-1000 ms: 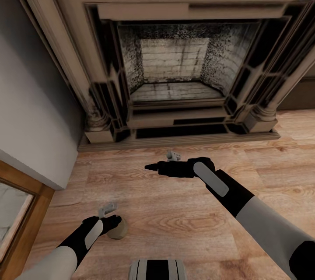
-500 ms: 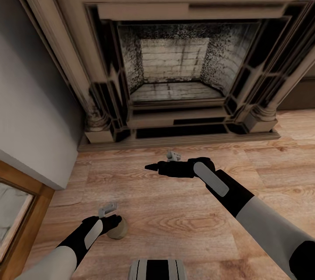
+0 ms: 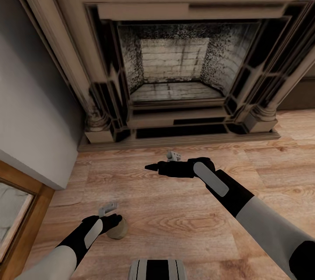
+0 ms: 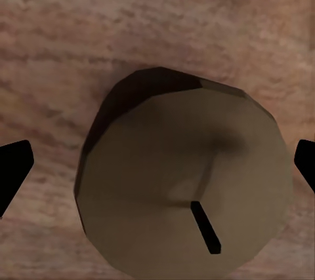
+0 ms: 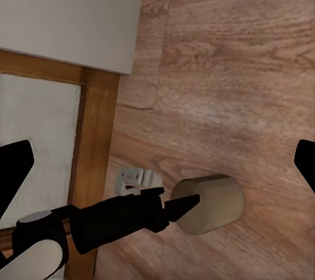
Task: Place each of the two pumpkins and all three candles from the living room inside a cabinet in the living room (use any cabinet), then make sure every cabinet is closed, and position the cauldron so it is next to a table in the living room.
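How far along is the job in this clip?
Nothing here looks finished. In hand: the left gripper is open directly above one candle standing on the wood floor near the fireplace, fingers either side, not closed. The right gripper hangs empty. Pumpkins, cabinet and cauldron work can't be judged.

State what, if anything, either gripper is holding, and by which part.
Nothing is held. The left gripper is open, its fingertips wide on either side of the candle, which stands on the floor. The right gripper is open over bare floor.
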You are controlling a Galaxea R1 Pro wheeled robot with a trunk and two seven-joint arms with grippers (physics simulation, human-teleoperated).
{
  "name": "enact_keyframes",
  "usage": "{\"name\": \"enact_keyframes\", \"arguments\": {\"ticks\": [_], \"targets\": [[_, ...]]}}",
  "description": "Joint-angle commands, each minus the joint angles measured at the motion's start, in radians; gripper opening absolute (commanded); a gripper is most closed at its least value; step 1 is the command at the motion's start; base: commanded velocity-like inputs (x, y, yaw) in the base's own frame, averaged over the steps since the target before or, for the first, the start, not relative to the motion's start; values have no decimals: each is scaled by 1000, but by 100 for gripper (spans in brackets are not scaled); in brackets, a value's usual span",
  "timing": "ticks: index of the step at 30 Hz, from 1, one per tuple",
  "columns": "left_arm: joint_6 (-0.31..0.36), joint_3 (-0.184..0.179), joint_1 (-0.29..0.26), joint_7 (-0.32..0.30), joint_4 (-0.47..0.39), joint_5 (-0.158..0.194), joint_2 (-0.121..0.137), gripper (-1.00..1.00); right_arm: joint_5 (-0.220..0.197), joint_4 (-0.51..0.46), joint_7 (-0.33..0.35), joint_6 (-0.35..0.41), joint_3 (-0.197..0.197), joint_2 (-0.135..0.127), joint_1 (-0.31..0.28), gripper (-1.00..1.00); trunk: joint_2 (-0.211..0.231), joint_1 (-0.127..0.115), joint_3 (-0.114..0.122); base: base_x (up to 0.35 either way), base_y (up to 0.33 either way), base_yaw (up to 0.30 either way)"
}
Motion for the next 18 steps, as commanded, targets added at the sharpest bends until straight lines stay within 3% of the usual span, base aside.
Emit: {"name": "enact_keyframes", "arguments": {"ticks": [1, 18], "targets": [[4, -8, 0, 8, -3, 10, 0, 100, 1, 0, 2, 1, 2, -1, -1, 100, 0, 0, -1, 0, 0, 0], [4, -8, 0, -25, -2, 6, -2, 100, 3, 0, 2, 1, 2, 0, -1, 100, 0, 0, -1, 0, 0, 0]]}}
